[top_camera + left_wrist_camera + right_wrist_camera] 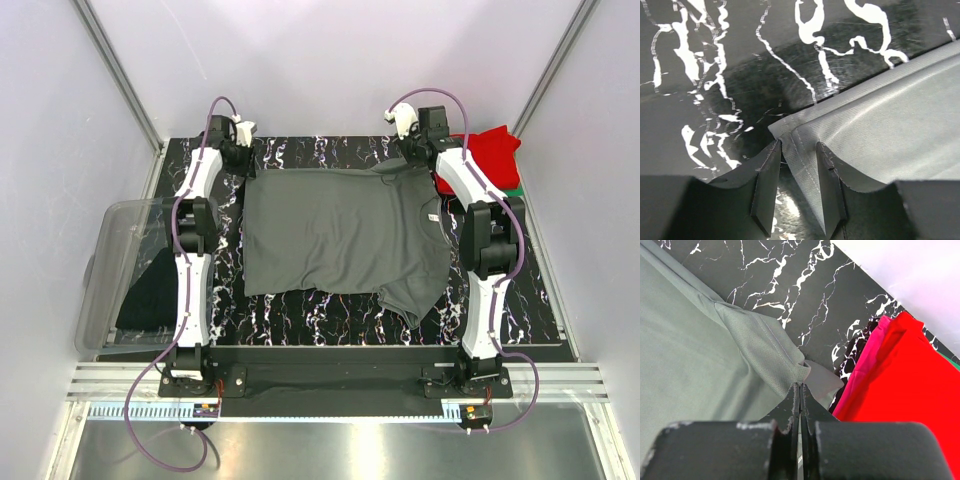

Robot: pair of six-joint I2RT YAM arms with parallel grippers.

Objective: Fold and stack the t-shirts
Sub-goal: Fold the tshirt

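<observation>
A dark grey t-shirt point(340, 235) lies spread on the black marbled table, its lower right sleeve rumpled. My left gripper point(243, 158) is at its far left corner. In the left wrist view the gripper point(798, 145) is open, with the shirt's hemmed corner point(800, 160) between the fingers. My right gripper point(408, 150) is at the far right sleeve. In the right wrist view it point(800, 386) is shut on the edge of the grey sleeve point(765, 350). A folded red t-shirt point(490, 150) lies on a green one point(513, 186) at the back right.
A clear plastic tub point(110, 250) stands on the table at the front left with a black t-shirt point(150, 290) in it. The red t-shirt point(900, 375) is close to the right of my right gripper. White walls enclose the table at the back and sides.
</observation>
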